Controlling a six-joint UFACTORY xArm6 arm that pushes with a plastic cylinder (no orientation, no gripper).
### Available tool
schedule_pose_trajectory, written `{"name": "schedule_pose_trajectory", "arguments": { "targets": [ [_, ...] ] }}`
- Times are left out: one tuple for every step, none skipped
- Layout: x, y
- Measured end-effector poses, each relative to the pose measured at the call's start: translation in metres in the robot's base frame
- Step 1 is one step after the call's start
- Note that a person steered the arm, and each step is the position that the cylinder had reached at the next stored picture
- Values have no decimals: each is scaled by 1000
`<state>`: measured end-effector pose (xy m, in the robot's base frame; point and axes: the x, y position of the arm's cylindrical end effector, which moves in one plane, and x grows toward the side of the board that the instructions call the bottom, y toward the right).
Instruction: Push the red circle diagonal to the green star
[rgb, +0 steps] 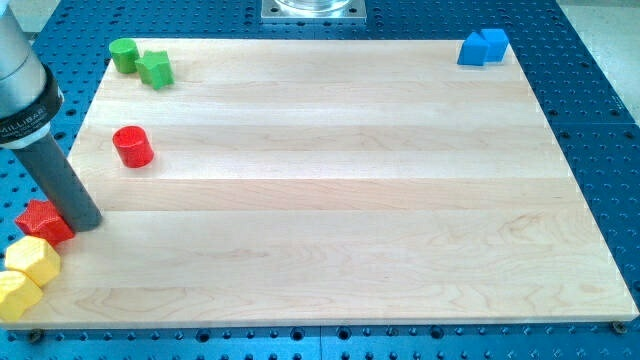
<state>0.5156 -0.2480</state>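
The red circle (132, 146), a short red cylinder, stands on the wooden board (340, 180) near the view's left edge. The green star (156, 69) lies at the board's top left, touching a green round block (124, 55) on its left. My tip (86, 220) rests on the board at the left edge, below and to the left of the red circle, apart from it. It sits right beside a red star-like block (42, 222).
Two yellow blocks (33, 260) (16, 295) lie at the board's bottom left corner. Two blue blocks (484, 47) sit together at the top right corner. A metal mount (313, 10) stands beyond the top edge.
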Motion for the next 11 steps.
{"name": "schedule_pose_trajectory", "arguments": {
  "targets": [
    [-10, 19],
    [-62, 108],
    [-118, 113],
    [-123, 75],
    [-104, 47],
    [-80, 11],
    [-107, 13],
    [-104, -13],
    [-87, -28],
    [-76, -37],
    [-70, -39]
  ]
}}
